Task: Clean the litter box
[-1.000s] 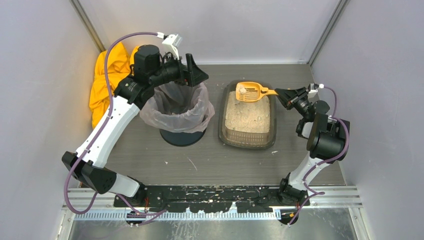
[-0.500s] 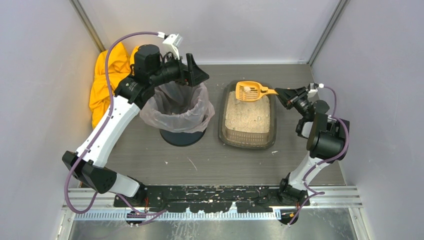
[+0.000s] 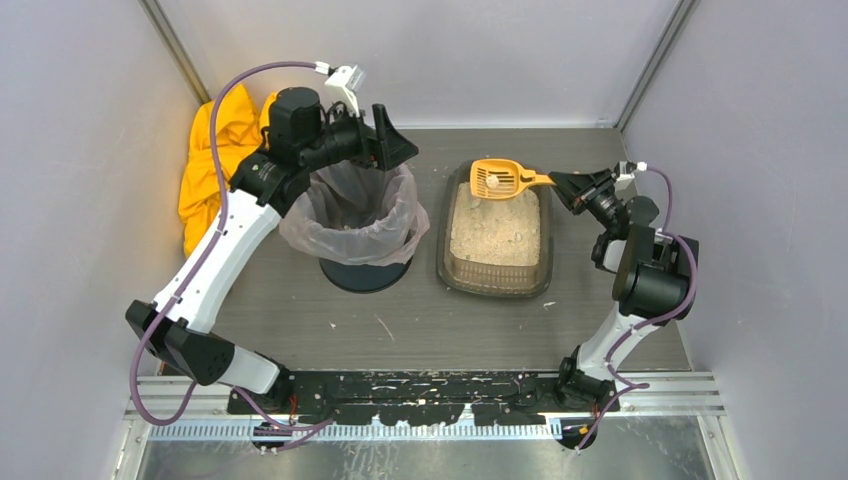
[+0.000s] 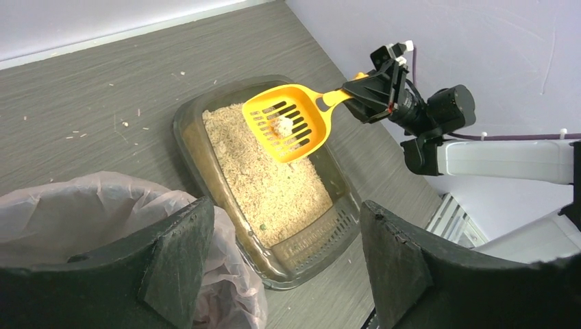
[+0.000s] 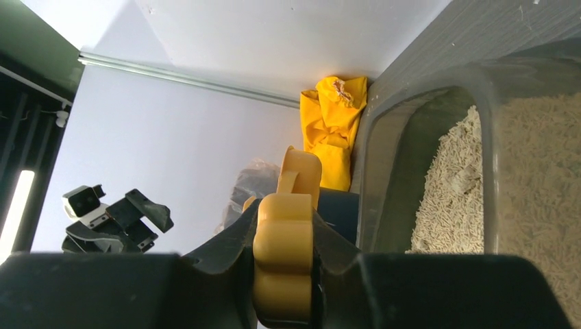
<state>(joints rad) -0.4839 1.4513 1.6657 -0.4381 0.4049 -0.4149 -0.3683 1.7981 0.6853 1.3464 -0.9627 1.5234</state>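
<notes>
Pale grey walls (image 3: 80, 150), grey woodgrain tabletop (image 3: 450, 320)

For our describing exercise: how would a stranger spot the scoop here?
On the grey table, find the brown litter box right of the bagged bin. Over its far end hangs the scoop, held by the right end effector: the only orange, slotted tool, carrying one pale clump.

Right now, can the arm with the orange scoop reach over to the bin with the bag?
Probably yes. The right end effector grips the scoop over the litter box, and the bin stands open right beside it. Only the left end effector, open above the bin's far rim, might crowd it.
</notes>
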